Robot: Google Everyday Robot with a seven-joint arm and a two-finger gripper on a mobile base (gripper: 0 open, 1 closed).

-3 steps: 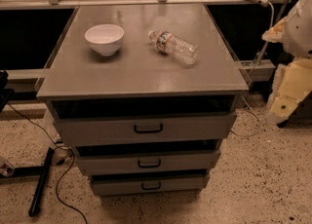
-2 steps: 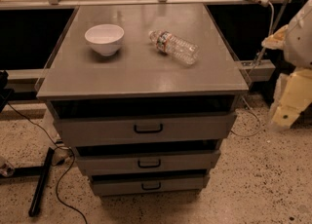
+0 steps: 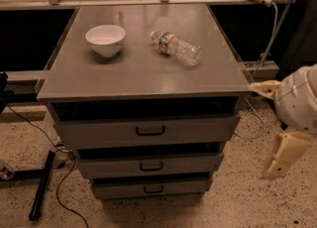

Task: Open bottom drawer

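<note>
Cream-and-white gripper point(image 3: 287, 138) right of grey, black-handled bottom drawer point(image 3: 124, 189)

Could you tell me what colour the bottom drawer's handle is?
Black handle on a grey bottom drawer, camera view; gripper hangs at right.

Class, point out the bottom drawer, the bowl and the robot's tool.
bottom drawer point(image 3: 124, 189), camera view, left part of its grey front.
bowl point(image 3: 105, 47), camera view, white outer wall.
tool point(image 3: 266, 131), camera view, far right, midway between its open fingers point(image 3: 285, 155).

You see bottom drawer point(image 3: 119, 190) matt grey metal | bowl point(image 3: 105, 39) glossy | bottle point(image 3: 177, 47) clear plastic | gripper point(image 3: 283, 145), right of cabinet point(image 3: 148, 71), smooth plastic
</note>
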